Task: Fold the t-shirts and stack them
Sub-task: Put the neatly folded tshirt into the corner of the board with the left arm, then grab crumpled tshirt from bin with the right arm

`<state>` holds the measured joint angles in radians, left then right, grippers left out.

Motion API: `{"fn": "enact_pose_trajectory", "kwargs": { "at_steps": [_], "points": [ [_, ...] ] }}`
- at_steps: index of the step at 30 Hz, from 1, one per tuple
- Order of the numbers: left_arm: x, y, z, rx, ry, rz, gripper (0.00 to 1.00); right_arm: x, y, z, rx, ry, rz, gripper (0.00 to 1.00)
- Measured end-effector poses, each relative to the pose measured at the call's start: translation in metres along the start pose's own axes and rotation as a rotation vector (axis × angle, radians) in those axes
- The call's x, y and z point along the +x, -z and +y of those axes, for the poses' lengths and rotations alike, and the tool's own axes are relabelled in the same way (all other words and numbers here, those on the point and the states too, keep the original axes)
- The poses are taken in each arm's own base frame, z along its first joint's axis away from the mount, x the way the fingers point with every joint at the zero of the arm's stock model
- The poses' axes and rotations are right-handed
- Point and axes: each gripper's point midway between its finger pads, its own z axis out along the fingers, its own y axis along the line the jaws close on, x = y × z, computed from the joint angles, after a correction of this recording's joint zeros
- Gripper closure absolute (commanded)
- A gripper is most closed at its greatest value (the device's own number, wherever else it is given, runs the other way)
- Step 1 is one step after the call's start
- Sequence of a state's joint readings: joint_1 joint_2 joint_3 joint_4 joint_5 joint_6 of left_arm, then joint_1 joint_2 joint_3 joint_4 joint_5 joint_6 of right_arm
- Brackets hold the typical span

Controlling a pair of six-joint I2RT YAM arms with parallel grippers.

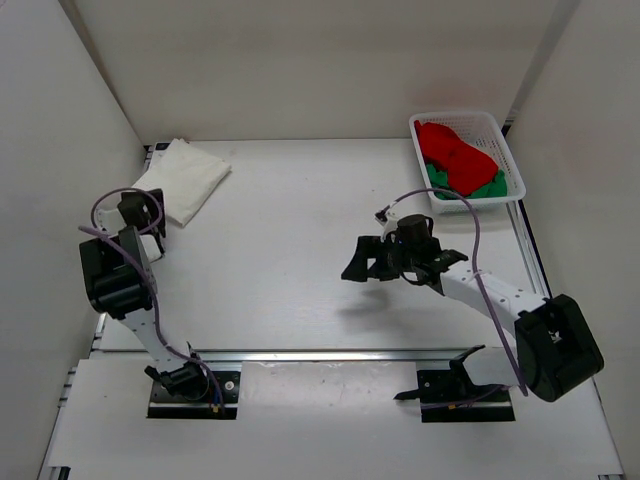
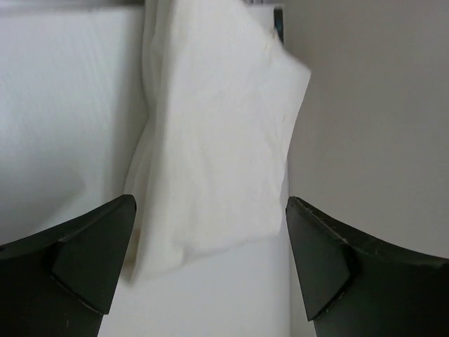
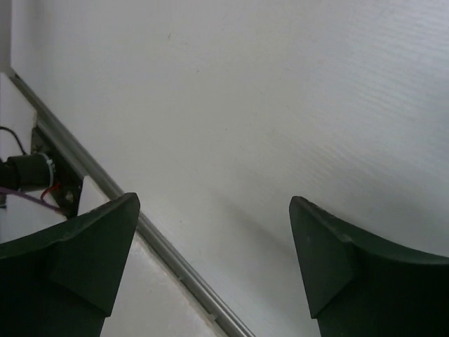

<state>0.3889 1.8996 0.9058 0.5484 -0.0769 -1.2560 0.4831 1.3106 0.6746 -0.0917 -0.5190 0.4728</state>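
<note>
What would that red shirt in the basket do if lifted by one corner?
It would probably hang limp and unfurl, since the red shirt lies crumpled in soft folds. It might drag the green shirt along, as they lie bunched together in the basket.

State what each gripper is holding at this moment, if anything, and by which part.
Nothing is held. The left gripper stands open near the folded white t-shirt; the right gripper stands open above the table.
</note>
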Motion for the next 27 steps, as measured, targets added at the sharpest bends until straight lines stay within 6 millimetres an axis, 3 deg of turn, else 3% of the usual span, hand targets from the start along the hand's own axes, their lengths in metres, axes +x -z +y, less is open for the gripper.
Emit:
{"fn": "enact_pose_trajectory", "kwargs": {
  "at_steps": [1, 2, 3, 4, 6, 9, 11, 13, 14, 15, 17, 22, 24, 27],
  "points": [
    [0.007, 0.01, 0.002, -0.003, -0.015, 0.016, 0.01, -0.005, 0.002, -0.001, 0.015, 0.007, -0.023, 0.28],
    [0.015, 0.023, 0.004, -0.005, -0.034, 0.035, 0.01, -0.01, 0.004, -0.004, 0.034, 0.014, -0.049, 0.51],
    [0.025, 0.037, 0.005, -0.005, -0.059, 0.057, 0.01, -0.017, 0.006, -0.007, 0.056, 0.021, -0.079, 0.58],
    [0.036, 0.051, 0.004, 0.002, -0.093, 0.079, 0.01, -0.026, 0.008, -0.013, 0.088, 0.018, -0.122, 0.03],
    [0.06, 0.078, -0.008, 0.039, -0.192, 0.112, 0.02, -0.045, 0.011, -0.026, 0.152, 0.03, -0.203, 0.01],
    [0.125, 0.143, -0.056, 0.216, -0.428, 0.151, 0.13, -0.076, 0.013, -0.059, 0.299, 0.055, -0.333, 0.01],
    [0.179, 0.207, -0.091, 0.424, -0.559, 0.187, 0.32, -0.093, 0.012, -0.088, 0.426, 0.069, -0.401, 0.01],
    [0.224, 0.267, -0.101, 0.595, -0.634, 0.266, 0.41, -0.105, 0.011, -0.116, 0.544, 0.09, -0.441, 0.01],
    [0.235, 0.279, -0.097, 0.628, -0.663, 0.282, 0.58, -0.111, 0.01, -0.13, 0.594, 0.1, -0.457, 0.01],
    [0.241, 0.281, -0.091, 0.635, -0.689, 0.284, 0.62, -0.115, 0.009, -0.141, 0.633, 0.108, -0.469, 0.01],
    [0.251, 0.265, -0.071, 0.594, -0.764, 0.277, 0.7, -0.121, 0.01, -0.154, 0.674, 0.138, -0.492, 0.01],
    [0.277, 0.225, -0.007, 0.45, -0.977, 0.296, 0.71, -0.15, 0.013, -0.157, 0.674, 0.223, -0.607, 0.01],
    [0.287, 0.221, 0.006, 0.434, -1.036, 0.303, 0.71, -0.155, 0.01, -0.156, 0.658, 0.245, -0.629, 0.01],
    [0.296, 0.221, 0.009, 0.45, -1.062, 0.306, 0.69, -0.155, 0.008, -0.156, 0.634, 0.266, -0.63, 0.01]
  ]
}}
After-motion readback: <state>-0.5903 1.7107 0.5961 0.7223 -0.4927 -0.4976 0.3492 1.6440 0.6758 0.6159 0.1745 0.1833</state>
